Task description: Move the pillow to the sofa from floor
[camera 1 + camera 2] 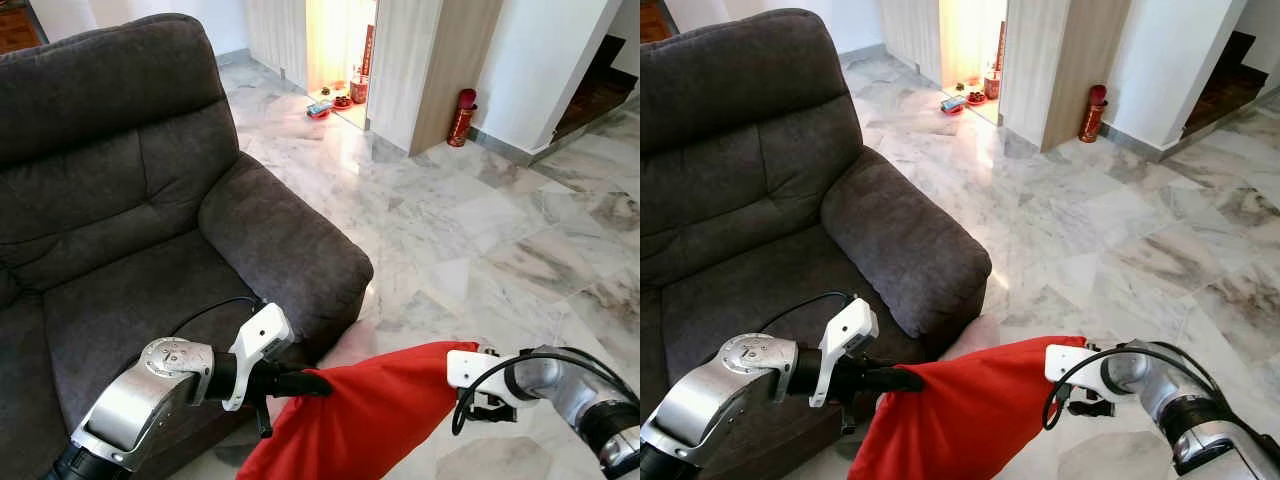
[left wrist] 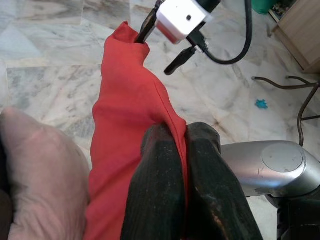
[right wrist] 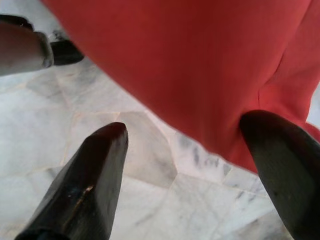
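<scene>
Left eye view: dark grey sofa [image 1: 120, 220] is taking up the left half; its seat is lying bare in front of the robot & its rounded armrest [image 1: 285, 255] is ending at a corner just beside the pillow. Marble floor [image 1: 480, 240] is running wide & open to the right & back, as far as a lit doorway [image 1: 340, 50] w/ small items on the floor at its foot, and a red fire extinguisher [image 1: 462, 118] against a wood panel. Red pillow [image 1: 365, 410] is hanging off the floor betw. both arms, below the armrest corner. Left gripper [image 1: 300, 385] is pinching the pillow's left edge. Right gripper [image 1: 465, 372] is meeting the pillow's right corner.

Right eye view: same scene; stairs [image 1: 1230, 70] are rising at far right.

Left wrist view: fingers [image 2: 160, 190] are squeezing tight on a red fold. A pale pink cushion [image 2: 40, 175] is lying just beside the pillow.

Right wrist view: fingers [image 3: 90, 185] are standing wide apart, one tip touching the red cloth, the other over bare marble.
</scene>
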Motion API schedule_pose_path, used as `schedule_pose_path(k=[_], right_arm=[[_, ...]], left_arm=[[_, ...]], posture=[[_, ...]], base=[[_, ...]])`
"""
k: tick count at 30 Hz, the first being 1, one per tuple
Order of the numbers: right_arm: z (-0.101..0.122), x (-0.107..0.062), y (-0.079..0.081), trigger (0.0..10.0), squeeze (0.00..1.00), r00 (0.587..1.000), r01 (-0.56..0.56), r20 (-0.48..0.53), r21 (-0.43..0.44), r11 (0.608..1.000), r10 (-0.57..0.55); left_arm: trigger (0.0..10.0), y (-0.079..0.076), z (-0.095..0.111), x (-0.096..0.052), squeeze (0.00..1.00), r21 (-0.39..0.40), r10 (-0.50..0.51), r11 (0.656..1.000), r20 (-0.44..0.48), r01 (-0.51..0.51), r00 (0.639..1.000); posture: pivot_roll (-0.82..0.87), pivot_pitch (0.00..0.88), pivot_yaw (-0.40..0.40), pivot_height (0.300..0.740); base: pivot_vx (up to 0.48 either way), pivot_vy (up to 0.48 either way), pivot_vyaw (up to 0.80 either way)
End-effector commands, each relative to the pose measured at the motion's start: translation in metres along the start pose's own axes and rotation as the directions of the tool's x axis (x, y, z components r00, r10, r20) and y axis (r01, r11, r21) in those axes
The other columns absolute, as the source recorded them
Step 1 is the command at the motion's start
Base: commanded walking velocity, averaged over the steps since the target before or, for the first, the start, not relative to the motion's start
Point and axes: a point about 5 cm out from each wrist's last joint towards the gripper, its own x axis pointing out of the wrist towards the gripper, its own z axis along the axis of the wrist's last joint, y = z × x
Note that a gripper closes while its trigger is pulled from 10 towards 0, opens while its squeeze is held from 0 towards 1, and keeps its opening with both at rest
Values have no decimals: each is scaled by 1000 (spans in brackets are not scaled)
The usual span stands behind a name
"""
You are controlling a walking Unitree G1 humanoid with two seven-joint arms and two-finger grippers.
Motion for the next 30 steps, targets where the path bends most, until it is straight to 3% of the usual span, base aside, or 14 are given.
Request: schedule_pose_path(k=[1, 8, 21, 22, 23, 24, 25, 30], right_arm=[[2, 3, 0, 10000, 0, 999, 38, 2, -1, 999, -38], [7, 8, -1, 10000, 0, 993, 122, 7, 0, 993, -122], [0, 24, 28, 10000, 0, 999, 27, -41, -12, 1000, -27], [1, 25, 30, 4667, 0, 999, 32, -32, -3, 999, -32], [2, 26, 30, 2196, 0, 998, 50, -28, -1, 999, -50], [2, 26, 30, 2196, 0, 998, 50, -28, -1, 999, -50], [2, 27, 29, 0, 0, 998, 58, -28, 1, 998, -58], [6, 29, 28, 0, 0, 994, 111, -24, 1, 994, -111]], left_arm=[[10000, -7, 26, -2, 0, 94, -41, 995, 84, 33, 996], [10000, -8, 27, -1, 0, 95, -45, 995, 87, 36, 995], [10000, -8, 27, 1, 0, 93, -50, 995, 87, 42, 995], [10000, -8, 27, 1, 0, 93, -49, 995, 88, 41, 995], [10000, -8, 27, 1, 0, 94, -47, 995, 88, 39, 995], [10000, -8, 27, 1, 0, 94, -47, 995, 88, 39, 995], [10000, -8, 27, 1, 0, 94, -47, 995, 88, 39, 995], [10000, -7, 28, 2, 0, 98, -45, 995, 88, 36, 995]], posture=[[10, 0, 8, 736], [9, 0, 10, 736], [15, 0, 10, 736], [14, 0, 10, 736], [13, 0, 11, 736], [13, 0, 11, 736], [13, 0, 11, 736], [11, 0, 14, 736]], base=[[0, 0, 0], [0, 0, 0], [0, 0, 0], [0, 0, 0], [0, 0, 0], [0, 0, 0], [0, 0, 0], [0, 0, 0]])
